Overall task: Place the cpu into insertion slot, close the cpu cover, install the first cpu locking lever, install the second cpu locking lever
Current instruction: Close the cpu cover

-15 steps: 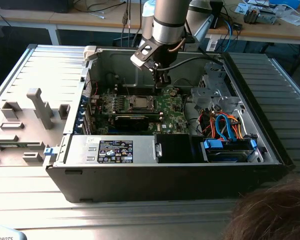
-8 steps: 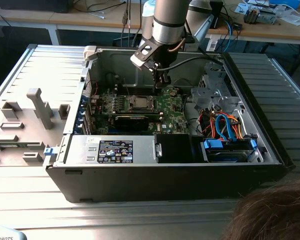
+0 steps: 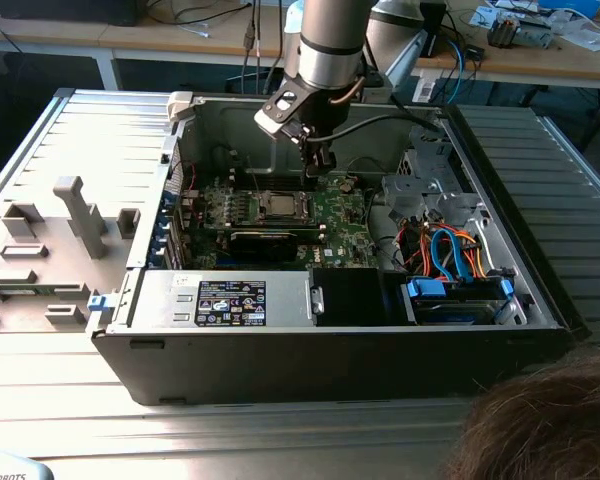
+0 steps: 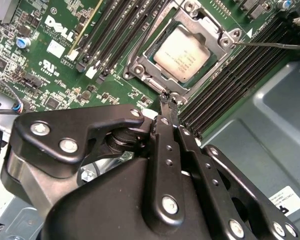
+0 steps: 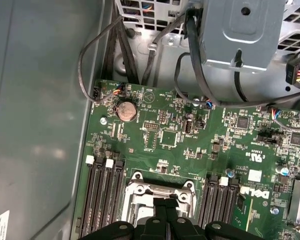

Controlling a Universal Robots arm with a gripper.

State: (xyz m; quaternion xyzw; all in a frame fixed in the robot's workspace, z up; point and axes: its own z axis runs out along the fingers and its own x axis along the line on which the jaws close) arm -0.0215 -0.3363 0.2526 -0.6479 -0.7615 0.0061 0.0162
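— Case [image 3: 330, 365] first: what sits in it?
— It lies open on its side. A green motherboard [image 3: 330, 215] covers its floor toward the far side. Nearer, at the exterior view's left, is a silver power supply [image 3: 230, 300] with a label. At the exterior view's right is a drive bay [image 3: 455, 295] with a blue caddy, and orange and blue cables [image 3: 445, 250] run above it.
— And the cpu?
— The cpu [image 4: 182, 54] lies flat in the insertion slot [image 4: 161, 73], between banks of long black memory slots [image 4: 115, 30]. The cpu cover [image 4: 217, 37] is down over it, framing the chip's edges, and the pale top shows through the window.
— The fingers?
— The gripper [image 4: 169, 100] reaches down into the case, and its fingers [image 4: 163, 112] are clenched tip to tip right at the socket's edge. Whether a lever end is pinched between them I cannot tell. One thin wire lever [image 4: 275, 45] sticks out sideways from a corner of the cover, over the memory slots.
— What carries it all?
— A ribbed metal counter [image 3: 230, 430]. On it, at the exterior view's left, lies a grey fixture [image 3: 80, 215] with upright blocks, well apart from the gripper. Far behind stands a wooden counter [image 3: 130, 40] with cables and clutter. A person's hair [image 3: 550, 425] shows at the near edge, at the exterior view's right.
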